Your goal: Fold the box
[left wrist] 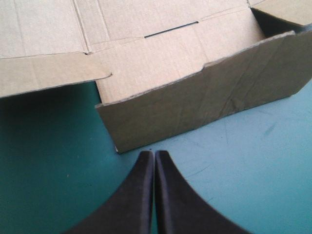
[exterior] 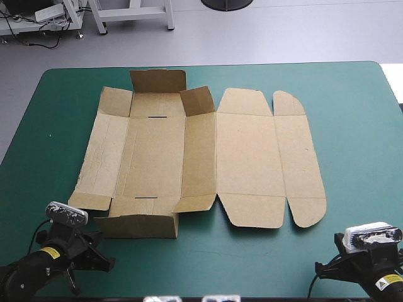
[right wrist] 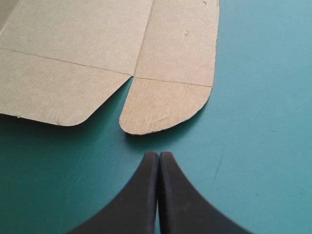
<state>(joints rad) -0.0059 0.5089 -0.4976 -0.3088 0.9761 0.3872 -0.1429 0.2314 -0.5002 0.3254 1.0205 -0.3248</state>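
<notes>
The left gripper (left wrist: 154, 153) sits low at about 7 o'clock on the table, its two black fingers pressed together into one point and holding nothing. The right gripper (right wrist: 158, 153) mirrors it at about 5 o'clock, its fingers likewise together and empty. Both rest over bare teal-green cover (exterior: 352, 126), clear of the board.

Straight ahead of the left gripper, at its 12 o'clock, a strip of cover separates the fingertips from the near wall (left wrist: 204, 102) of the brown box (exterior: 201, 157). This flap stands raised and screens the lower part of the panel behind it. Past its top edge a narrow slot (left wrist: 170, 29) shows in the base panel.

Ahead of the right gripper, between 11 and 12 o'clock, a rounded tab (right wrist: 163, 105) lies flat on the cover, near the fingertips but not touching them.

The box lies open at the table's centre, reaching from 9 o'clock toward 3 o'clock. Its right half is flat; on the left half the side flaps lift a little. At 12 o'clock of that left half, the far flap (exterior: 157, 80) stands tilted up near the table's far edge.
</notes>
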